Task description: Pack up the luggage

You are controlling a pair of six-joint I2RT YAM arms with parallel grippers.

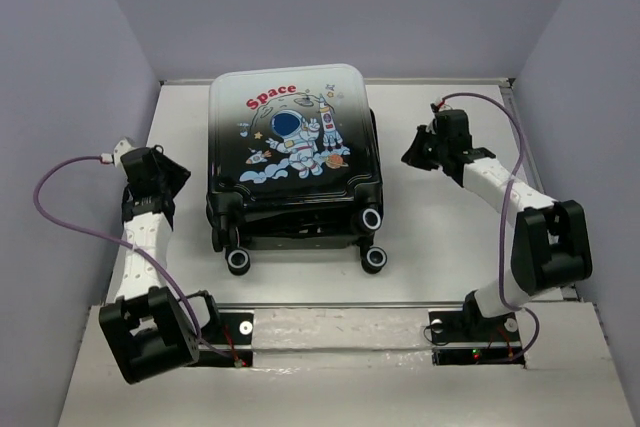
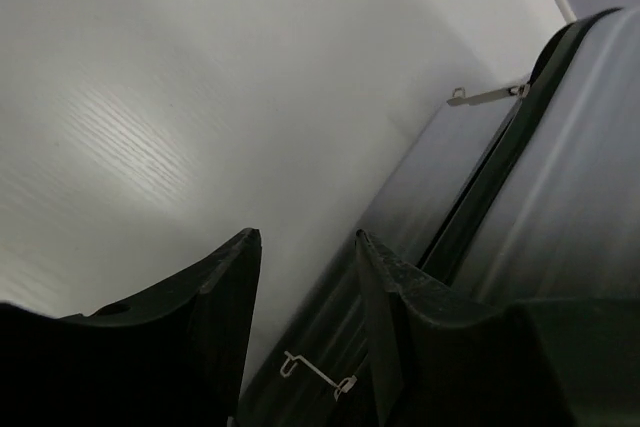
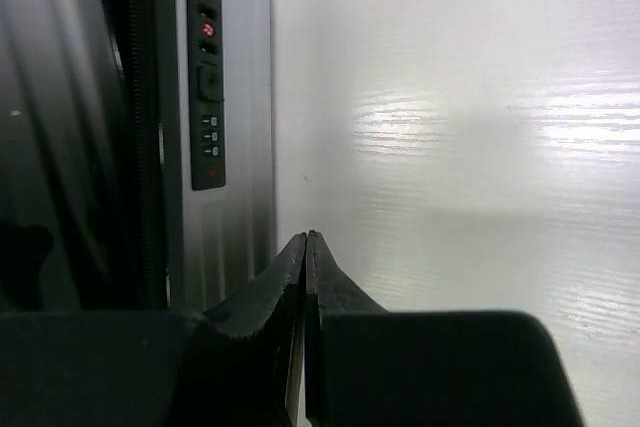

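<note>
The luggage (image 1: 293, 152) lies flat in the middle of the table, closed, its astronaut and red "Space" print facing up and its black caster wheels toward me. My left gripper (image 1: 172, 175) is open and empty beside its left side; that side (image 2: 560, 177) and two metal zipper pulls show in the left wrist view past the gripper (image 2: 308, 239). My right gripper (image 1: 413, 155) is shut and empty just right of the luggage. The right wrist view shows the gripper (image 3: 307, 235) near the grey shell (image 3: 235, 97) and its combination lock (image 3: 206, 82).
The white table (image 1: 440, 237) is enclosed by grey walls at the left, back and right. Purple cables loop from both arms. Bare table surface lies on both sides of the luggage and in front of its wheels.
</note>
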